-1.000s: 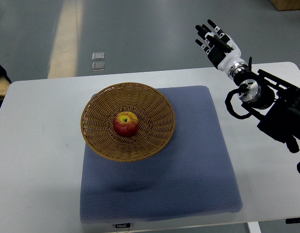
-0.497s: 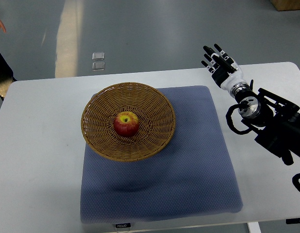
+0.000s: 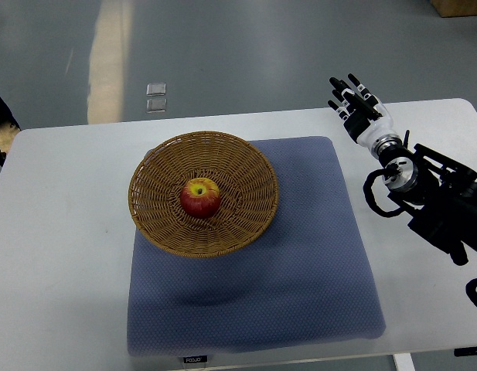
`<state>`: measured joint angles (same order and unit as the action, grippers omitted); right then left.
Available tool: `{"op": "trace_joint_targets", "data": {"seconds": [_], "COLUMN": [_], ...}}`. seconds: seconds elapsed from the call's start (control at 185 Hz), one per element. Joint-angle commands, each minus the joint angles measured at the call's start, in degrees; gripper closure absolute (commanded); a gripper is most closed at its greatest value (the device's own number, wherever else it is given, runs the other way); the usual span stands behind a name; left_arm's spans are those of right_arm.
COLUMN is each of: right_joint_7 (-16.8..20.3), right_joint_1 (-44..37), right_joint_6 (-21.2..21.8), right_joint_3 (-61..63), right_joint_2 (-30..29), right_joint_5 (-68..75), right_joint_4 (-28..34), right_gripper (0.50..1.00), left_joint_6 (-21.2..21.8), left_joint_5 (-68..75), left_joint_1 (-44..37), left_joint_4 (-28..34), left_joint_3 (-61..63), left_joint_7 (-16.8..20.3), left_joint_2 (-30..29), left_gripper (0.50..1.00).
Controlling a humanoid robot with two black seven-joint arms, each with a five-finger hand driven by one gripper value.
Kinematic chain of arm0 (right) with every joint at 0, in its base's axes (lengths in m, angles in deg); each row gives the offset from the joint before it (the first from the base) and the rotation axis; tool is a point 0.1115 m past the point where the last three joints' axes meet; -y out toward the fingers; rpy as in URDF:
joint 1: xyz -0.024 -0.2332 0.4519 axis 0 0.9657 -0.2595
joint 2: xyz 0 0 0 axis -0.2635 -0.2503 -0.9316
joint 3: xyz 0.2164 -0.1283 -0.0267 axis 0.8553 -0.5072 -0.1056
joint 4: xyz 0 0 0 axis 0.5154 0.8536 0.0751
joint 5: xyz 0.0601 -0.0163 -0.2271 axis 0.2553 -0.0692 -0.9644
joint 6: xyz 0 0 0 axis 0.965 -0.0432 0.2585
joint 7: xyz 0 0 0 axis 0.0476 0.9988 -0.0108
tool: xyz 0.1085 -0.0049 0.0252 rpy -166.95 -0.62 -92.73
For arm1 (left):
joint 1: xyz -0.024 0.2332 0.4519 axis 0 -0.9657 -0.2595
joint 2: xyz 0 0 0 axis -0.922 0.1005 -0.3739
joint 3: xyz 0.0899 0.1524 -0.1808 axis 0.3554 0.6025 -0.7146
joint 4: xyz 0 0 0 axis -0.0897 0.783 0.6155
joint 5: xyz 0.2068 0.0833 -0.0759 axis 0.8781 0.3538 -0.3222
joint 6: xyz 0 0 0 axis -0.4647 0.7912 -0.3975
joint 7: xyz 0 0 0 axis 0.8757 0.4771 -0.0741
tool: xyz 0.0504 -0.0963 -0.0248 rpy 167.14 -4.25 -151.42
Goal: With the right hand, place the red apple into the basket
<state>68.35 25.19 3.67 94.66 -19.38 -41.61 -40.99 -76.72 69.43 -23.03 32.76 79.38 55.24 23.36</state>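
The red apple (image 3: 200, 198) is seated in the centre of the wicker basket (image 3: 157, 166); the basket is set on the blue mat (image 3: 300, 255), which is laid on the white table (image 3: 60, 255); the right hand (image 3: 362, 116) is held over the table's far right edge, fingers extended, nothing grasped, well apart from the basket.

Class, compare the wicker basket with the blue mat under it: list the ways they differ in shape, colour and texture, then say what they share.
The basket is round and bowl-shaped; the mat is flat and roughly square. The basket is tan, open woven wicker; the mat is blue-grey with a fine dotted surface. The basket holds the red apple; the mat bears only the basket. Both lie on the white table, away from the open right hand.
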Motion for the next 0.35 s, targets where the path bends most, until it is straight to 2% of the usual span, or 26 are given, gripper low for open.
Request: {"op": "trace_joint_targets", "data": {"seconds": [0.0, 0.346], "right_joint_7": [-0.06, -1.73], "right_joint_1": [0.05, -0.04], "right_joint_6": [0.07, 0.24], "right_joint_3": [-0.29, -0.02], "right_joint_2": [0.01, -0.08], "right_joint_5": [-0.9, -6.61], "right_joint_4": [-0.69, -1.92], "right_gripper": [0.576, 0.576], "left_joint_6": [0.0, 0.0], "left_joint_5": [0.0, 0.0], "left_joint_1": [-0.01, -0.01], "left_joint_4": [0.0, 0.0], "left_joint_3": [0.0, 0.0], "left_joint_7": [-0.01, -0.01], "left_joint_2": [0.0, 0.0], "left_gripper": [0.5, 0.5]}}
